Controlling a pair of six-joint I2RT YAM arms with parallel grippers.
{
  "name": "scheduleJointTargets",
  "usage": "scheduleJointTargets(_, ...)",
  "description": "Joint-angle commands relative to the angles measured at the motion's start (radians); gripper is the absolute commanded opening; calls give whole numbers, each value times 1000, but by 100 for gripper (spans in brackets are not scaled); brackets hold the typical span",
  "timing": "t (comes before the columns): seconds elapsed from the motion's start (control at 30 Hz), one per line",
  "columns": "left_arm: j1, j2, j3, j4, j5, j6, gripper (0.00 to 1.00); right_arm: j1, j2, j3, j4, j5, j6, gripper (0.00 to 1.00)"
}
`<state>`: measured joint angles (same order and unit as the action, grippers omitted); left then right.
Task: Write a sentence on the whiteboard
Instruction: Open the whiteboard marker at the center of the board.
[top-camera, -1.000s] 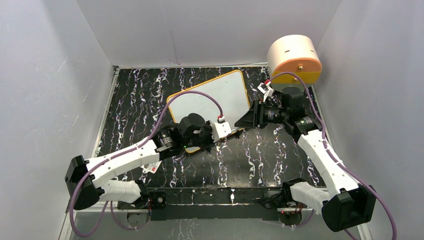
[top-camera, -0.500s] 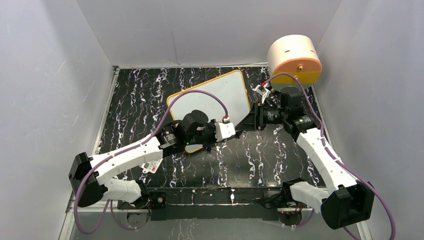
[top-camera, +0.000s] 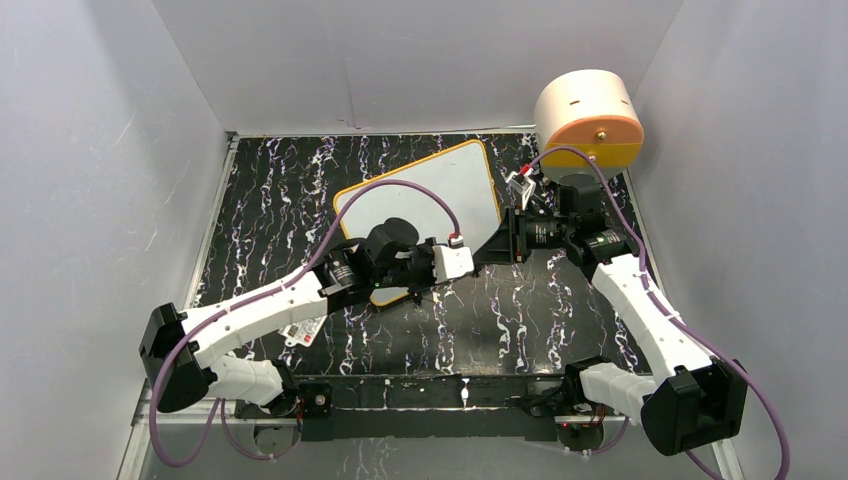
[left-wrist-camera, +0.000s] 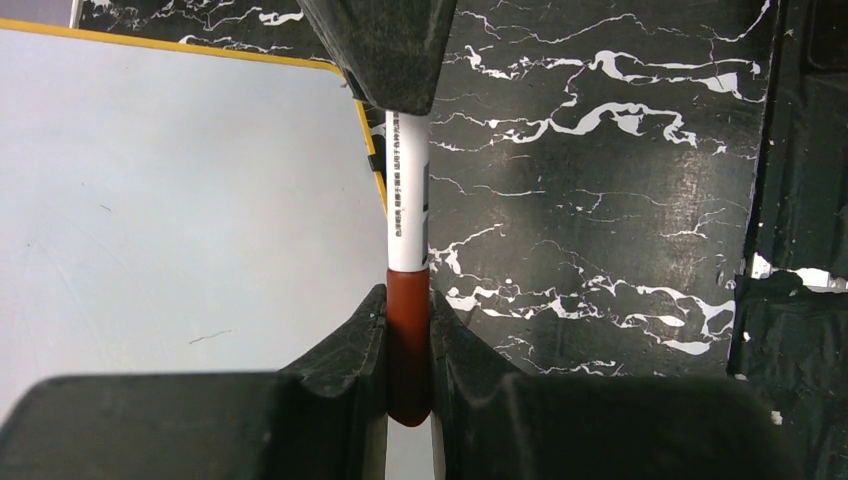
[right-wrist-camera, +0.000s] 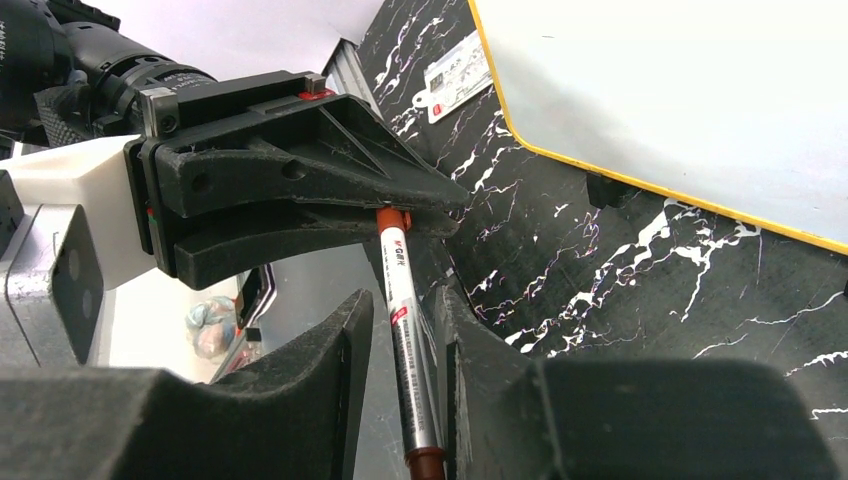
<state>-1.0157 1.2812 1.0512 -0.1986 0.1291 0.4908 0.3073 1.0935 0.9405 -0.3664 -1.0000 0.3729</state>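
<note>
Table (top-camera: 260, 200): black, white marble veining. 
Far right corner: cream cylinder (top-camera: 588, 115) with an orange front. 
Small white printed card (top-camera: 305, 333) lies flat near the front left. 
Marker (left-wrist-camera: 408, 210) — white barrel with printed text, reddish-brown cap. 
Walls (top-camera: 400, 60) — plain white on three sides.

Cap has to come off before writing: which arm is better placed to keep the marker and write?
Right. The right gripper straddles the marker's white barrel, not yet tight, at the whiteboard edge. The left gripper clamps only the red cap, so it can just pull that off.
</note>
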Motion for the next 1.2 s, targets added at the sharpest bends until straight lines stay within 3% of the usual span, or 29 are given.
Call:
scheduleJointTargets(0.0,5,5,48,-7,14,20,0,8,-2,20,-1,-63,-34,37)
scheduleJointTargets(0.33,6,9,49,-18,12,28,0,14,-5,29,-27,-73,-73,26)
scheduleJointTargets(0.63,8,7,25,3,4,27,0,14,-19,33,-19,-98,-81,0)
scheduleJointTargets(1.17,29,-103,-116,89,-57,58,0,8,-53,154,-223,-18,-226,0)
